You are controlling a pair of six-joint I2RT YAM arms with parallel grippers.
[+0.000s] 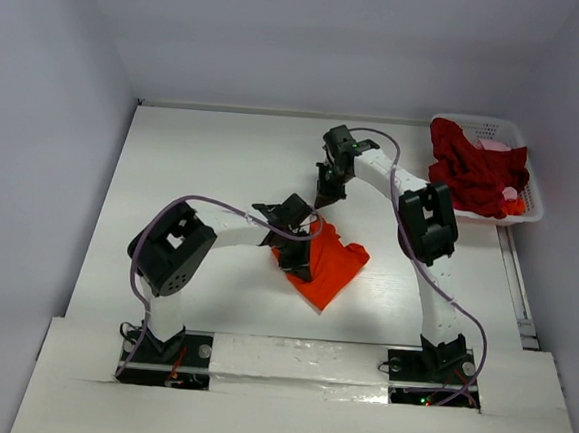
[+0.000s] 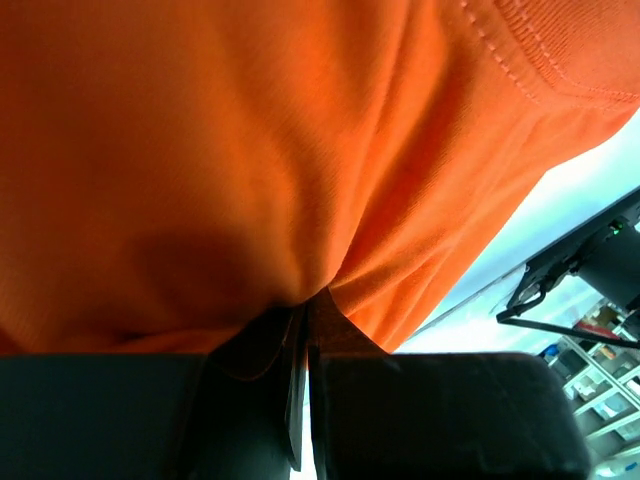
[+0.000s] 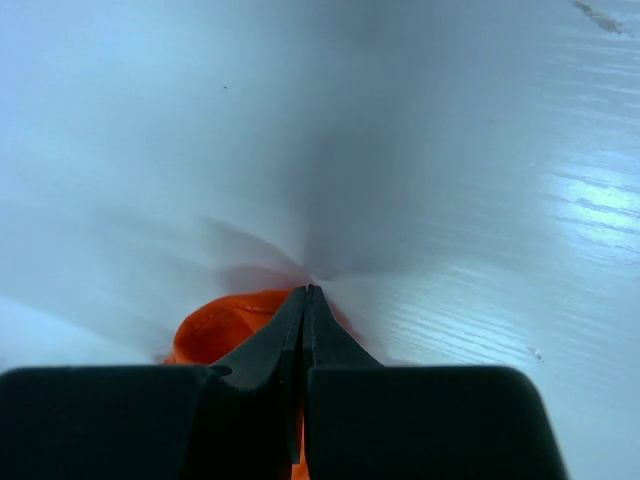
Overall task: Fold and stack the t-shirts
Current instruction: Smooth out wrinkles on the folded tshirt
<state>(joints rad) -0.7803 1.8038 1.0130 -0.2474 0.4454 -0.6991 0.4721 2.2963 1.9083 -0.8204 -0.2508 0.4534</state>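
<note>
No text, label, brand, number or sign can be read in any view. No print is seen on the orange-red t-shirt or on the dark red t-shirt, and no marking is seen on the basket or the table. On the shelves at the edge of the left wrist view, things are too small and blurred for any lettering to be made out.

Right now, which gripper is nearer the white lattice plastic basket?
Right. The right gripper is left of the white lattice plastic basket; the left gripper is farther left, clamped on the bright orange-red t-shirt.
</note>
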